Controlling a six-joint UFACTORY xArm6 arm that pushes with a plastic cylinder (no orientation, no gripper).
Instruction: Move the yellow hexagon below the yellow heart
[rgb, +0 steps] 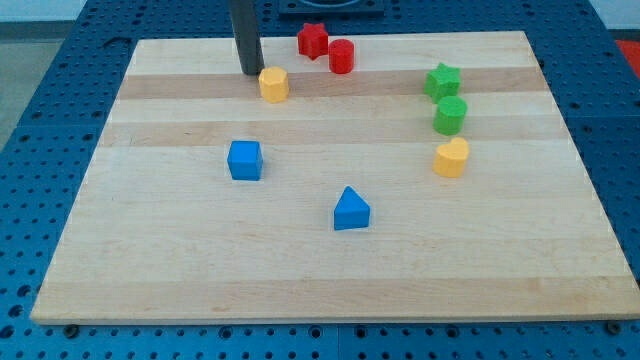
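The yellow hexagon (273, 85) sits near the top of the wooden board (200, 270), left of centre. The yellow heart (451, 158) lies at the view's right, just below the green cylinder. My tip (251, 72) rests on the board just up and to the left of the yellow hexagon, close to it; I cannot tell whether they touch. The heart is far to the right of the tip and lower in the view.
A red star (312, 40) and a red cylinder (341, 56) sit at the top, right of the rod. A green star (442, 80) and green cylinder (450, 115) stand above the heart. A blue cube (244, 160) and blue triangular block (351, 209) lie mid-board.
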